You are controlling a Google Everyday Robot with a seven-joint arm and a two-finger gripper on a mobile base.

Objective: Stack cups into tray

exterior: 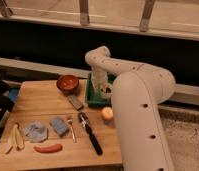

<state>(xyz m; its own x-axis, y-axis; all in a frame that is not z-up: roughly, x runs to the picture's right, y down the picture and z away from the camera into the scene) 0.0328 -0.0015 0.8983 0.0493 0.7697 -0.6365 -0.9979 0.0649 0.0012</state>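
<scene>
The green tray (92,95) stands at the back right of the wooden table, partly covered by my arm. My gripper (102,90) hangs over the tray's inside, reaching down from the white wrist (98,75). A pale cream shape, apparently the cream-white cup (106,89), is right at the gripper inside the tray. I cannot tell whether the gripper holds it. The dark reddish-brown cup is hidden or out of view.
A red-brown bowl (68,82) sits left of the tray and a grey block (75,102) in front of it. A pale orange ball (107,113), a black-handled tool (90,132), a fork (71,127), a blue sponge (58,125), a cloth (35,131), a banana peel (14,137) and a red sausage-like thing (48,148) lie on the table. My large white arm (143,115) fills the right side.
</scene>
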